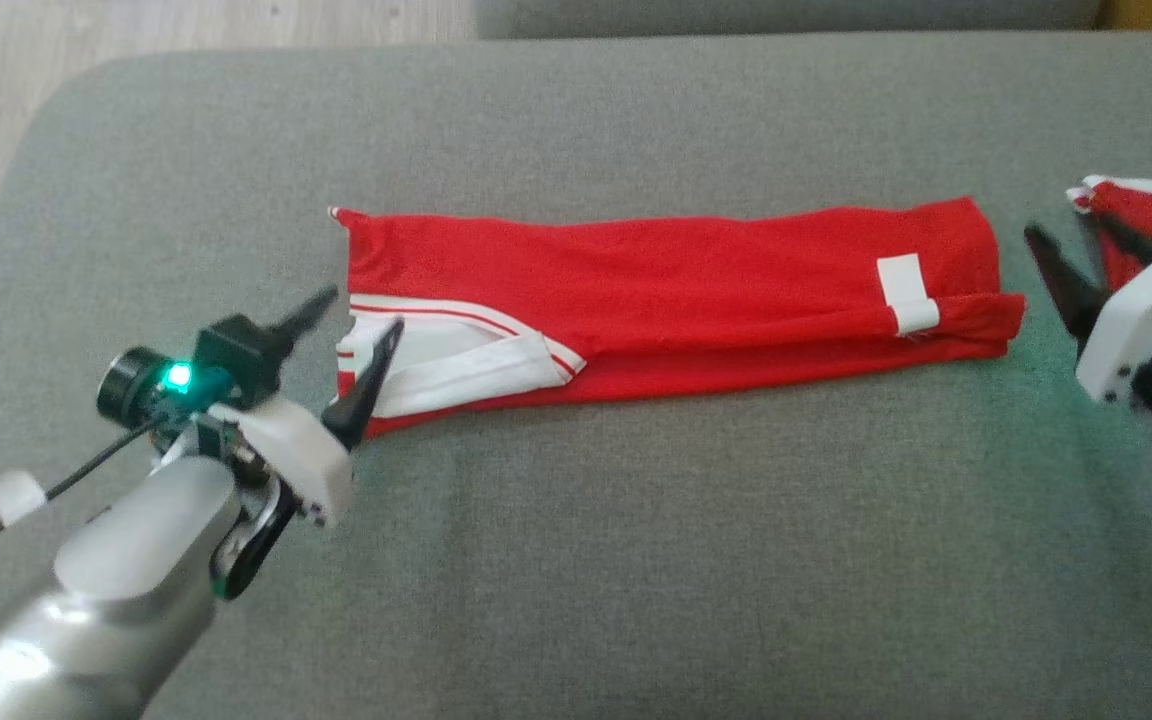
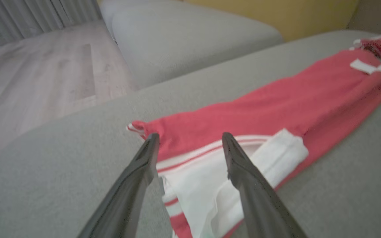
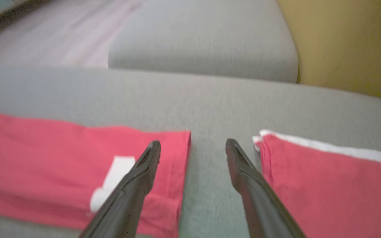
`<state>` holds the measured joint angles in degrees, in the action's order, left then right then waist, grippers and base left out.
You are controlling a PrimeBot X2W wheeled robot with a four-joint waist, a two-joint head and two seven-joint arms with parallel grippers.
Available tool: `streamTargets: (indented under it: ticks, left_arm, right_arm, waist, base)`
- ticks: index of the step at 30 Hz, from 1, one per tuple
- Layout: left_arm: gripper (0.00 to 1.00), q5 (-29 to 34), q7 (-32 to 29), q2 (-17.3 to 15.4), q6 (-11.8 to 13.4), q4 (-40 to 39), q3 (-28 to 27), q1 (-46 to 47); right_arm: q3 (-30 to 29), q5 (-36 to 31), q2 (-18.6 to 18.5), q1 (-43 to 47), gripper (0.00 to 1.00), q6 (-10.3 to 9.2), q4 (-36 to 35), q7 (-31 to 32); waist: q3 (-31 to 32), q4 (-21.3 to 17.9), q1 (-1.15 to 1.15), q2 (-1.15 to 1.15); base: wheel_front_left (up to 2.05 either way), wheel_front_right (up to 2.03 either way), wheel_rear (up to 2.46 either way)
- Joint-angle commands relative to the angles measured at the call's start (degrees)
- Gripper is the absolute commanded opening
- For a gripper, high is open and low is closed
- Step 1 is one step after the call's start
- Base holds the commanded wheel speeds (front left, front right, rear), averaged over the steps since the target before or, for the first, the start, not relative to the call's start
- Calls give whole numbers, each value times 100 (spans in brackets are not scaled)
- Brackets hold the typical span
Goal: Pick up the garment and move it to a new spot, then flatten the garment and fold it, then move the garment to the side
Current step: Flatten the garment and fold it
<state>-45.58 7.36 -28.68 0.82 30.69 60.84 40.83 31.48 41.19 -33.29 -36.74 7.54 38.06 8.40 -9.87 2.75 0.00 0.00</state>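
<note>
The red garment (image 1: 676, 290) with white trim lies in a long folded strip across the grey cushion (image 1: 636, 520). Its white-striped end (image 2: 210, 172) faces my left gripper (image 1: 356, 322), which stands open just at that end, one finger over the white trim and nothing pinched. In the left wrist view the left gripper (image 2: 190, 137) straddles the garment's (image 2: 270, 105) corner. My right gripper (image 1: 1064, 240) hovers open off the strip's right end. In the right wrist view the right gripper (image 3: 193, 144) frames bare cushion beside the garment's (image 3: 61, 152) edge with its white label (image 3: 116, 172).
A second red cloth with a white edge (image 1: 1131, 210) lies at the far right, just behind the right gripper, also seen in the right wrist view (image 3: 326, 181). Another grey cushion (image 3: 203, 39) and a yellow one (image 3: 352, 43) stand beyond. Wooden floor (image 2: 38, 76) lies past the cushion's left edge.
</note>
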Motion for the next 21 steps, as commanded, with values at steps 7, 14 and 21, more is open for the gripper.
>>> streamTargets:
  ticks: [7,14,21]
  left_arm:
    - [100,-206,744,299,629,-228,-1152,32]
    - [100,896,762,663,1194,-1273,-2548,-1082]
    - [100,1781,763,1182,1201,-1786,-3464,-2430]
  right_arm:
    - [-773,-307,702,4,100,-5,-296,-1357]
    - [-1841,-1322,1723,755,100,-5,-573,-2310]
    - [-3014,-2651,2825,2336,100,-5,-1939,-2338]
  waist:
    - [477,-22,0,0]
    - [715,75,0,0]
    - [787,160,0,0]
  base:
    - [0,0,0]
    - [0,0,0]
    - [0,0,0]
